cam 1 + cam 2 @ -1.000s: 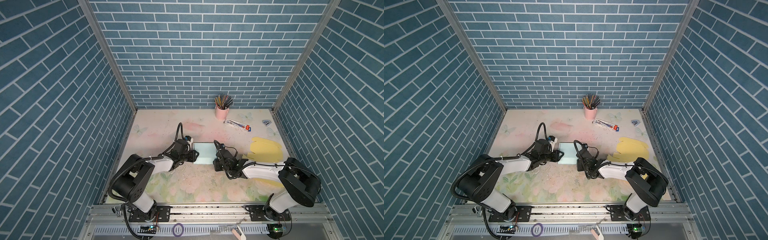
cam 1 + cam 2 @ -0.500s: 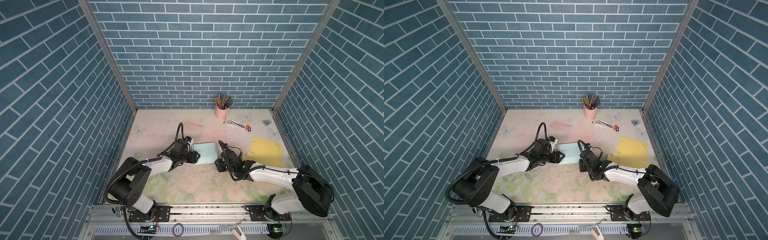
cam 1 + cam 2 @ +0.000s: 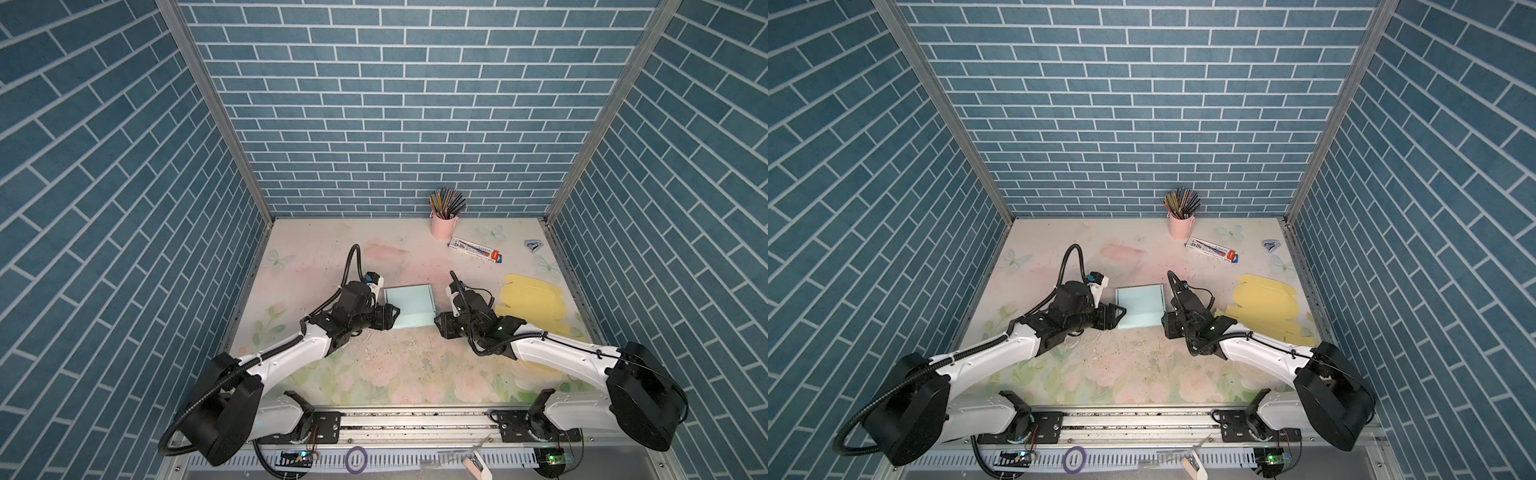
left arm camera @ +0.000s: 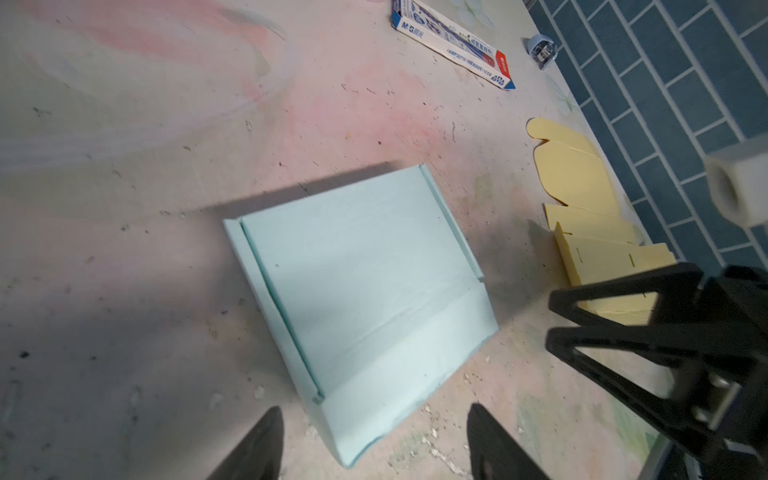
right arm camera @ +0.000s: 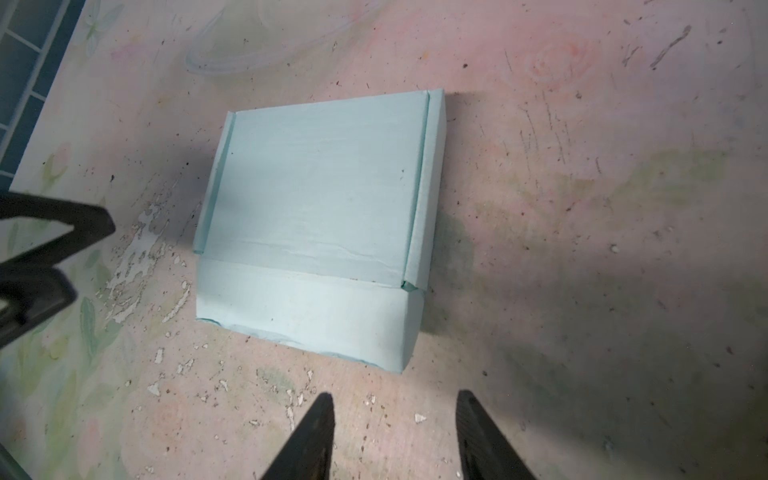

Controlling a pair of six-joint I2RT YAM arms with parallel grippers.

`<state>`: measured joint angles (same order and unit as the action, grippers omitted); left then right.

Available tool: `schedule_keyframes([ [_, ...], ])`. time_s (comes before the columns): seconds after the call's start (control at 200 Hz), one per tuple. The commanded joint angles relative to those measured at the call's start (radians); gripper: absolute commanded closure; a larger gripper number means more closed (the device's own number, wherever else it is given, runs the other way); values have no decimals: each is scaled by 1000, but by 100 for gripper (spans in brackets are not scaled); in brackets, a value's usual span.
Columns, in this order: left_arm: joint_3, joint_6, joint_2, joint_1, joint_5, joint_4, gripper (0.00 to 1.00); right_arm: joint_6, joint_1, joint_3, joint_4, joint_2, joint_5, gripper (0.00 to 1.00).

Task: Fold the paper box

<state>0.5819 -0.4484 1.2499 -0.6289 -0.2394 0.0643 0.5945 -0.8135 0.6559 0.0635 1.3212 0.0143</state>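
The paper box [image 3: 409,305] [image 3: 1140,305] is pale blue, closed and flat on the table between my two grippers. My left gripper [image 3: 390,316] [image 3: 1118,316] stands open just left of it. In the left wrist view the box [image 4: 361,299] has its near corner between the spread fingers of that gripper [image 4: 374,415], touching neither. My right gripper [image 3: 440,324] [image 3: 1168,324] is open at the box's front right corner. In the right wrist view the box [image 5: 320,224] lies a short way off the open right gripper [image 5: 395,397], which holds nothing.
A flat yellow cardboard cutout [image 3: 534,305] lies right of the box, behind the right arm. A pink cup of pencils [image 3: 444,220], a pen carton [image 3: 476,250] and a small blue object [image 3: 534,245] sit at the back right. Paper crumbs dot the table in front.
Both grippers have opened wider and drawn back a little from the box's sides. The right arm has risen higher over the table. The box has stayed in place.
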Motion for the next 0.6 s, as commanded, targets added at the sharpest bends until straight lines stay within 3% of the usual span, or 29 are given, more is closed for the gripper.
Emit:
schedule_keyframes([
  [0.0,-61,-54,-22,-40,50,-11,38,-66,22,67,25,25,-66,52],
  [0.1,-93,-77,-26,-54,48,27,43,-168,66,202,111,71,-95,51],
  [0.3,-83,-91,19,-79,47,70,45,-317,132,497,233,314,-228,52],
  [0.595,-72,-83,66,-86,61,98,48,-348,153,609,225,511,-275,52],
])
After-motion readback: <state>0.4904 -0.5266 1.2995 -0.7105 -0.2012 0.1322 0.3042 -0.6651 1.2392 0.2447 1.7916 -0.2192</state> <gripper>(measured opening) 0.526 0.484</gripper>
